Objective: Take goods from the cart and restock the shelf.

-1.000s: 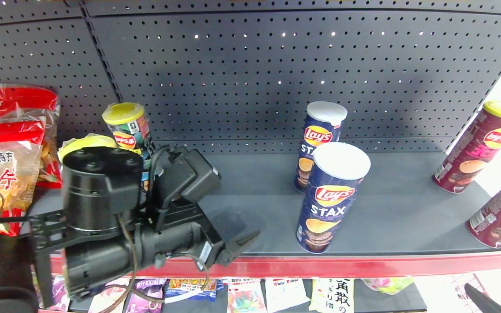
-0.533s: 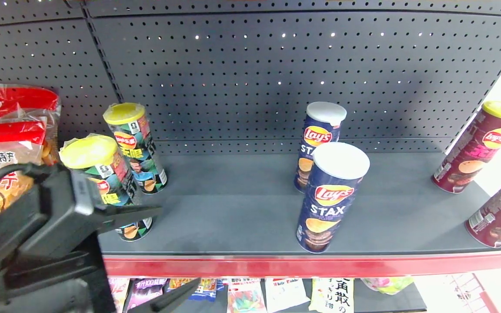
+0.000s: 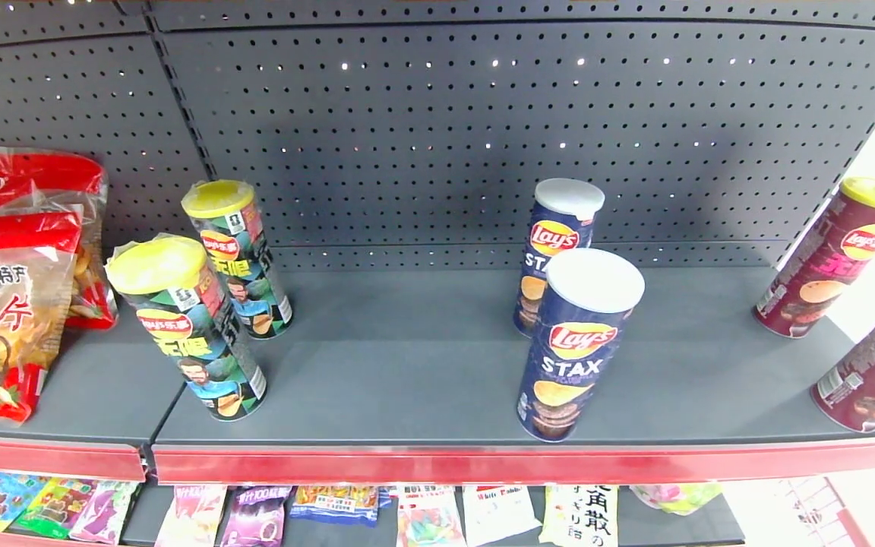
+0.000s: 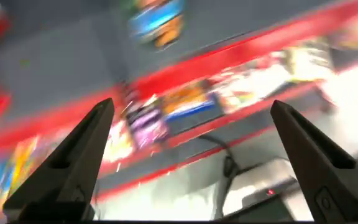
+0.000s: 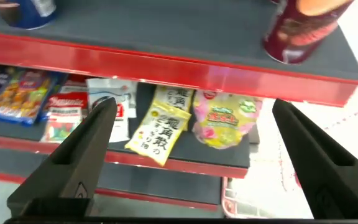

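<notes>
The left pincer and the right pincer are both spread wide with nothing in them, out in front of the shelf's red edge. The right one is near the packets lower down. On the shelf two blue cans stand in the middle, one behind the other, with two yellow-lid cans to the left and two red cans to the right.
</notes>
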Robot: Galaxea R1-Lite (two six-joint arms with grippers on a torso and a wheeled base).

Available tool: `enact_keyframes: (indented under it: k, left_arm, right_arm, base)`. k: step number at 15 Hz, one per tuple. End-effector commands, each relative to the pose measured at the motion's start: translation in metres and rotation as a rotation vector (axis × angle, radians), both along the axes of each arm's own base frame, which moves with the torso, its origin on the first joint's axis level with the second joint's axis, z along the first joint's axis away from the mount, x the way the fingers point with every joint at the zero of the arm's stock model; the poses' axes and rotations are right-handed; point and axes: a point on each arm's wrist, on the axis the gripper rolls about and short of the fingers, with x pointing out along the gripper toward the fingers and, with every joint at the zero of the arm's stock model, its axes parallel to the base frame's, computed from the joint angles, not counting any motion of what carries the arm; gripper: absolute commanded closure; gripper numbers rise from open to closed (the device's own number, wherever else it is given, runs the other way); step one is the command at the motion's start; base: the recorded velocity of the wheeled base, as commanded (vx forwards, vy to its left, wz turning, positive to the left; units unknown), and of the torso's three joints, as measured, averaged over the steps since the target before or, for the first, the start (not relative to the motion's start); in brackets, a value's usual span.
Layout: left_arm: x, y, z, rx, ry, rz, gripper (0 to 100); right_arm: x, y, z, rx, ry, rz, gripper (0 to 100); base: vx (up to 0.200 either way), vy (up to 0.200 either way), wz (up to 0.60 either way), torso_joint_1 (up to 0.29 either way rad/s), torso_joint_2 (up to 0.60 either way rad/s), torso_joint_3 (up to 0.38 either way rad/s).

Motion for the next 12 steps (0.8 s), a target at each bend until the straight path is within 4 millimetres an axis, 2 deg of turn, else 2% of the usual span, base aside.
enact_keyframes:
  k: [1,2,4,6,7,9,10,12]
  left_arm:
    - [-0.036,0.008,-0.032,-0.036,-0.054,0.329,0]
    - [-0.044,0.007,-0.05,-0.04,-0.075,0.393,0]
    - [-0.054,0.007,-0.078,-0.066,-0.152,0.4,0]
    - [-0.044,0.004,-0.068,-0.191,-0.307,0.309,0]
    - [-0.039,0.002,-0.073,-0.205,-0.328,0.236,0]
    - [-0.028,0.0,-0.096,-0.148,-0.368,0.154,0]
    - [-0.031,-0.001,-0.097,-0.145,-0.387,0.231,0]
    - [-0.031,-0.001,-0.099,-0.158,-0.393,0.24,0]
  right_arm:
    - [-0.001,0.001,-0.005,-0.003,0.019,-0.085,0]
    - [-0.002,0.001,-0.005,0.0,0.01,-0.137,0]
    - [-0.006,0.002,-0.005,0.014,-0.034,-0.128,0]
    - [-0.012,0.004,-0.008,0.038,-0.112,0.062,0]
    - [-0.012,0.005,-0.009,0.043,-0.11,0.081,0]
    - [-0.01,0.005,-0.016,0.046,-0.113,0.069,0]
    - [-0.013,0.004,-0.016,0.104,-0.157,-0.003,0]
    - [-0.015,0.004,-0.017,0.113,-0.179,-0.027,0]
  base:
    - [0.0,0.0,0.0,0.0,0.0,0.0]
    - [0.0,0.0,0.0,0.0,0.0,0.0]
    - [0.0,0.0,0.0,0.0,0.0,0.0]
    - [0.0,0.0,0.0,0.0,0.0,0.0]
    - [0.0,0.0,0.0,0.0,0.0,0.0]
    - [0.0,0.0,0.0,0.0,0.0,0.0]
    - [0.0,0.0,0.0,0.0,0.0,0.0]
    - [0.0,0.0,0.0,0.0,0.0,0.0]
